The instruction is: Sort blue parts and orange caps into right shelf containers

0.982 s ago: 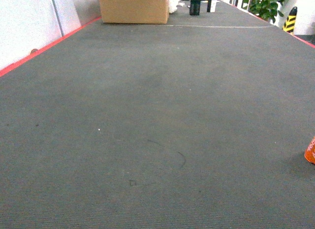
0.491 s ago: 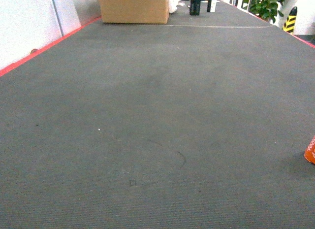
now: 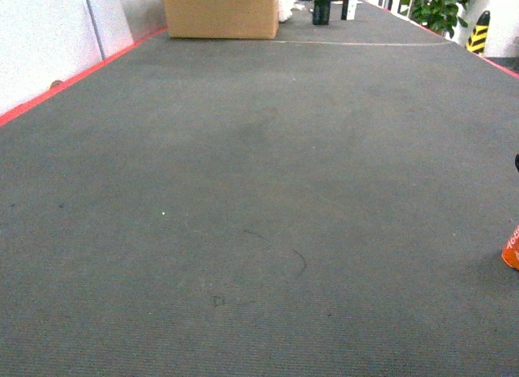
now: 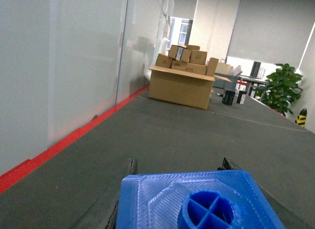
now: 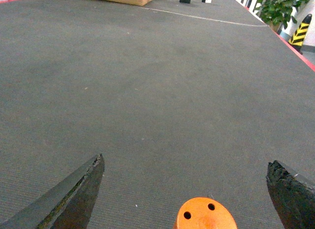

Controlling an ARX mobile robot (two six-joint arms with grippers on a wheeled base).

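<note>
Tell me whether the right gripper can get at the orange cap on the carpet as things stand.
Probably yes. The right gripper is wide open with the orange cap in view near its fingers, and only bare carpet lies around it. Whether the fingers are low enough cannot be told.

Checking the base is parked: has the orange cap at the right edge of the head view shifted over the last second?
No. The orange cap sits at the same spot on the carpet, same offset from the curved scuff mark.

Grey carpet (image 3: 259, 190) runs past a white wall (image 4: 59, 66) toward cardboard boxes (image 4: 182, 83).
</note>
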